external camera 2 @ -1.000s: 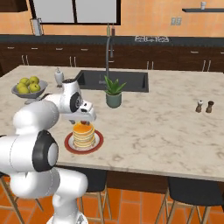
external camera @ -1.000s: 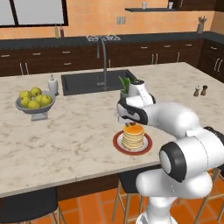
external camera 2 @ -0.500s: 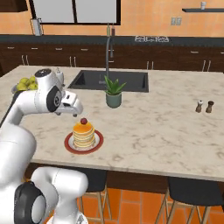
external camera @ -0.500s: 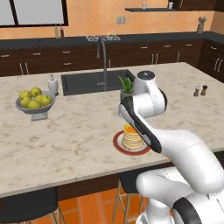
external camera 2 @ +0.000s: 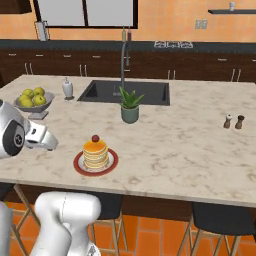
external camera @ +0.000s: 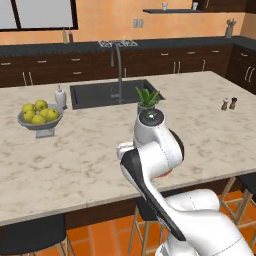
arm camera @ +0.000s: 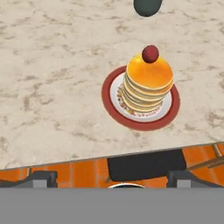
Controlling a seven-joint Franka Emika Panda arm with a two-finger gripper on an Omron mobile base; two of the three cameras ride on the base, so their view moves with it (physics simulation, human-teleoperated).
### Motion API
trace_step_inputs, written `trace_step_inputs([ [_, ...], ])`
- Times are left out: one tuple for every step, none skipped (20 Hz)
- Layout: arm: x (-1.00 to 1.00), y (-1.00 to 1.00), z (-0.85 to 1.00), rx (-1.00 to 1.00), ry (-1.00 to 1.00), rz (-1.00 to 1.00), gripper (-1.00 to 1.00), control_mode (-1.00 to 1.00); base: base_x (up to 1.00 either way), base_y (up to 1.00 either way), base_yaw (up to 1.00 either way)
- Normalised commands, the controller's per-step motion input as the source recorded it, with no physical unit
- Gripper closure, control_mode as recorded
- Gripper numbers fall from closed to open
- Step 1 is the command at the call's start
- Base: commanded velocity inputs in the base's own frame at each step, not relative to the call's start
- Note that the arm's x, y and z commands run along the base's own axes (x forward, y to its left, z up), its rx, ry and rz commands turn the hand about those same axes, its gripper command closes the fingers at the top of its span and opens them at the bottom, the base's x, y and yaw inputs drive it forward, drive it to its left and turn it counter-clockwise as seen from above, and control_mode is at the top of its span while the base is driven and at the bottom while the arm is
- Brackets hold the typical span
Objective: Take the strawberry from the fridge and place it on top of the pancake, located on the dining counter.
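Fruit bowl (external camera 2: 33, 102): grey dish of yellow round fruits at the far left of the bench, well apart from the plate.

Soap bottle (external camera 2: 67, 88): small white dispenser by the left corner of the dark sink (external camera 2: 126, 92).

Claw (arm camera: 111, 178): two dark fingertips stand at opposite sides of the hand view's bottom, spread wide, with nothing between them and touching nothing. In the right base view the hand sits at the left edge, over the left part of the bench and away from the plate.

Plate (external camera 2: 79, 165): red-rimmed, on the dining counter (external camera 2: 175, 150) near its front edge.

Pancake (external camera 2: 95, 153): tall golden stack centred on the plate.

Strawberry (external camera 2: 95, 138): rests on top of the pancake, toward the rim of the top layer in the hand view (arm camera: 150, 53); the placing looks done.

Handling of the strawberry: judged very light, soft and easily bruised, round enough to roll; if regrasped, pinch gently across its widest part from above.

Potted plant (external camera 2: 130, 107): green, spiky leaves, between sink and plate.

Salt and pepper shakers (external camera 2: 233, 121): a pair at the far right of the bench.
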Motion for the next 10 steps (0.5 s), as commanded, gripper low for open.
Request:
trace_step_inputs([
  [-1.0, 0.78, -0.19, -0.07, -0.04, 0.0, -1.0, -1.0, 0.0, 0.0, 0.0],
  [-1.0, 0.81, -0.31, -0.08, -0.03, 0.0, -1.0, -1.0, 0.0, 0.0, 0.0],
  [-0.94, 0.79, -0.46, -0.06, 0.0, 0.0, -1.0, -1.0, 0.0, 0.0, 0.0],
  [-0.6, 0.75, -0.51, -0.05, 0.0, 0.0, -1.0, -1.0, 0.0, 0.0, 0.0],
  [-0.27, 0.64, -0.47, -0.05, 0.0, 0.0, -1.0, -1.0, 0.0, 0.0, 0.0],
  [0.0, 0.5, -0.47, -0.06, 0.0, 0.0, -1.0, -1.0, 0.0, 0.0, 0.0],
  [0.0, 0.54, -0.4, -0.07, 0.0, 0.0, -1.0, -1.0, 0.0, 0.0, 0.0],
  [0.0, 0.51, -0.48, -0.09, 0.0, 0.0, -1.0, -1.0, 0.0, 0.0, 0.0],
  [0.0, 0.51, -0.45, -0.09, 0.0, 0.0, -1.0, -1.0, 0.0, 0.0, 0.0],
  [0.02, 0.59, -0.54, -0.12, 0.0, -0.01, -1.0, -1.0, 0.0, 0.0, 0.0],
])
